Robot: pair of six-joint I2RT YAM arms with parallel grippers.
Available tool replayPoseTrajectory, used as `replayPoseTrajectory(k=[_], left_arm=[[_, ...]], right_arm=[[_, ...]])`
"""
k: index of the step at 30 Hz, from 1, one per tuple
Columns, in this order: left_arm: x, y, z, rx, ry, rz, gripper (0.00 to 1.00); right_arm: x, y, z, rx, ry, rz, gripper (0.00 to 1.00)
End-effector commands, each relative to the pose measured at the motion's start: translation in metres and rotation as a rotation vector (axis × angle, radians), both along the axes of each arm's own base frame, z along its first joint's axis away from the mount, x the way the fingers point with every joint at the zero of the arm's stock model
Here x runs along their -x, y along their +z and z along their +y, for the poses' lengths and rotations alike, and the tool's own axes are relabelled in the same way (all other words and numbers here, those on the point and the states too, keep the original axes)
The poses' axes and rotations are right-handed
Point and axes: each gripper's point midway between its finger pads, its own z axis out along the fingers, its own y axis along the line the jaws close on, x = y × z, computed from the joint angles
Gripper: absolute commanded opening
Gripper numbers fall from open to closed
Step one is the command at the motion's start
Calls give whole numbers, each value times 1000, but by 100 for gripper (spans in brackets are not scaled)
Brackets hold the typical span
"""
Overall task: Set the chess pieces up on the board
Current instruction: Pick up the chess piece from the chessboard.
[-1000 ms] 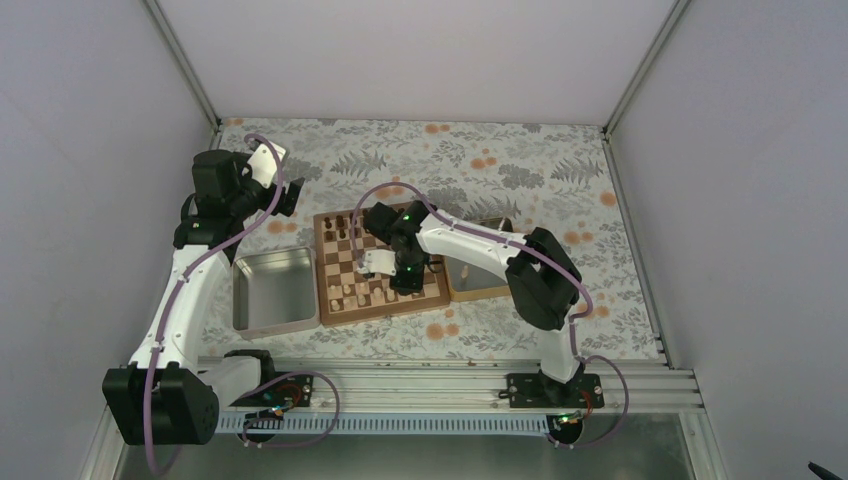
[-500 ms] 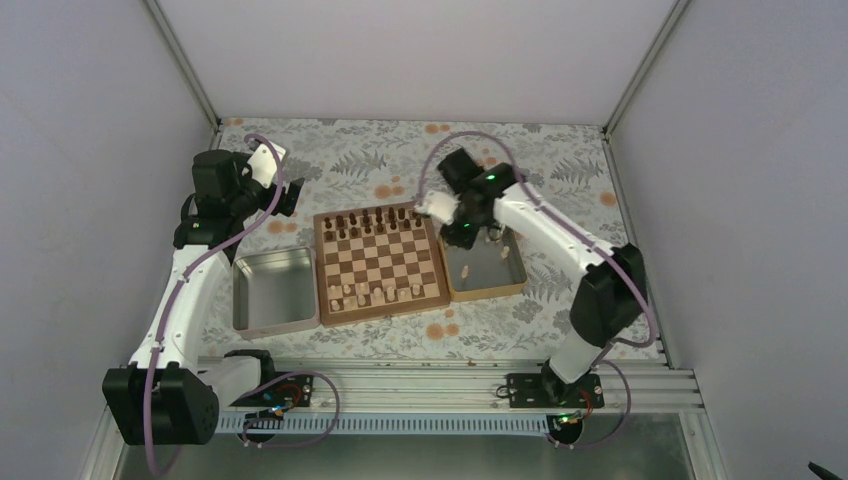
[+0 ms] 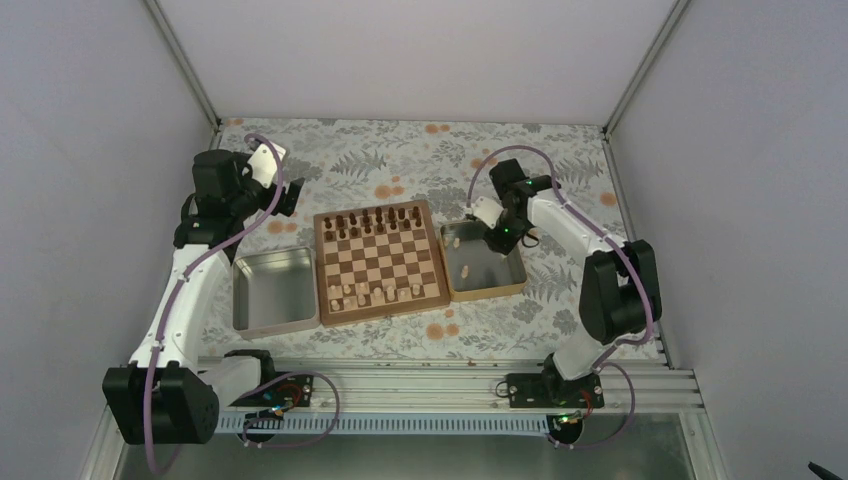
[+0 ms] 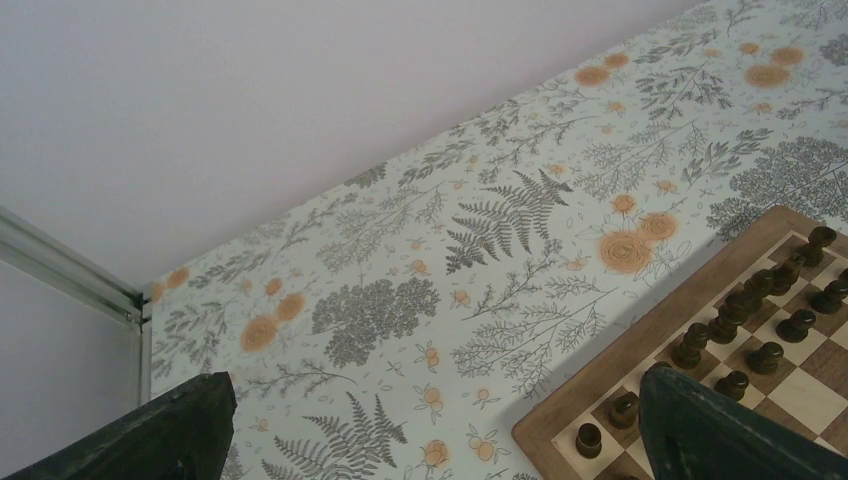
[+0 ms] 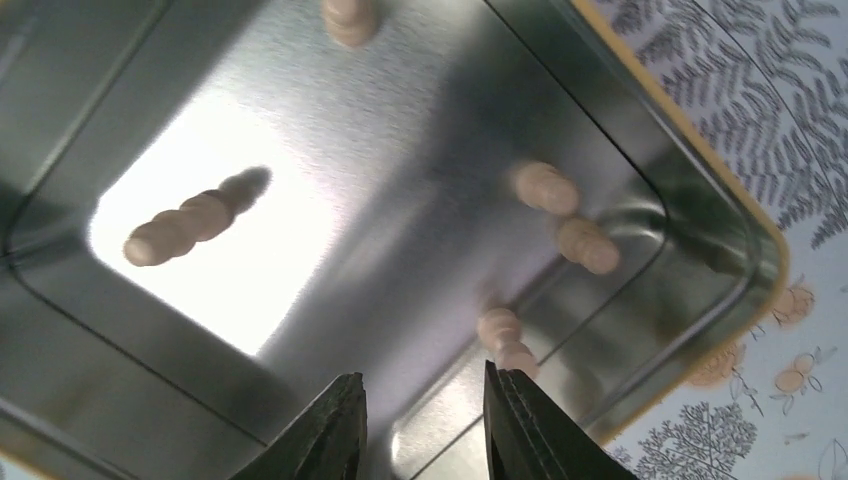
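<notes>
We see the right claw (image 5: pixel 420 425) with its fingers (image 5: pixel 322 430) a narrow gap apart and nothing between them. It points down into the rimmed tray (image 5: pixel 770 250), low over the shiny floor. One of the pale pieces (image 5: pixel 190 225) lies there on its side. Two more lie near the tray's corner, and another sits just beside the right fingertip, which partly covers it. A fifth is cut off by the top edge of the right wrist view. From above, the right arm rises from its base, folds at the elbow on the right and reaches back to the tray's far end, wrist bent down.

The left claw (image 4: pixel 435 380) is spread wide and bare. It is held above the tabletop (image 4: pixel 400 300) off the far left corner of the board (image 3: pixel 380 250), with its arm stretched up along the left wall.

The board lies between the rimmed tray and a metal tray (image 3: pixel 270 290), close to both. More pale pieces stand on its near rows and dark pieces (image 3: pixel 370 222) on its far rows.

The right claw hides part of the rimmed tray in the top view. The left wrist view shows only two board corners. We cannot tell the kind of most pieces, and glare blurs the tray floor.
</notes>
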Motion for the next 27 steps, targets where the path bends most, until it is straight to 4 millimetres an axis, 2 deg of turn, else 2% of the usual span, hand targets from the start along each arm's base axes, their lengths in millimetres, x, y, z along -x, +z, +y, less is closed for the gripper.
replayPoseTrajectory(k=[1,4,7,10,12,15,18,23,27], left_arm=[[-2,-4,1,-3,-4,9,100],[-2,-4,1,-4,-4,9,100],[-3,-5,0,-3,-6,11,100],[-4,-6,0,-2,-9,16,100],[-4,-6,0,-2,-8,16,100],[-3,-6,0,-3,-8,15,100],[-3,-5,0,-3,-10,11,100],[-2,-3,0,-4,-8,5,100],[-2,-4,0,-4,-8,8,100]], right_arm=[[-13,-13,-12,1,-20,-11,33],[-11,-15,-12,-16,-20,11,32],[-8,4,7,-81,29,-10,32],[8,30,39,-150,134,-38,32],[25,44,67,-203,224,-38,32],[56,52,105,-236,360,-9,34],[73,47,133,-228,453,18,34],[84,21,160,-182,530,85,33],[98,13,183,-162,605,109,33]])
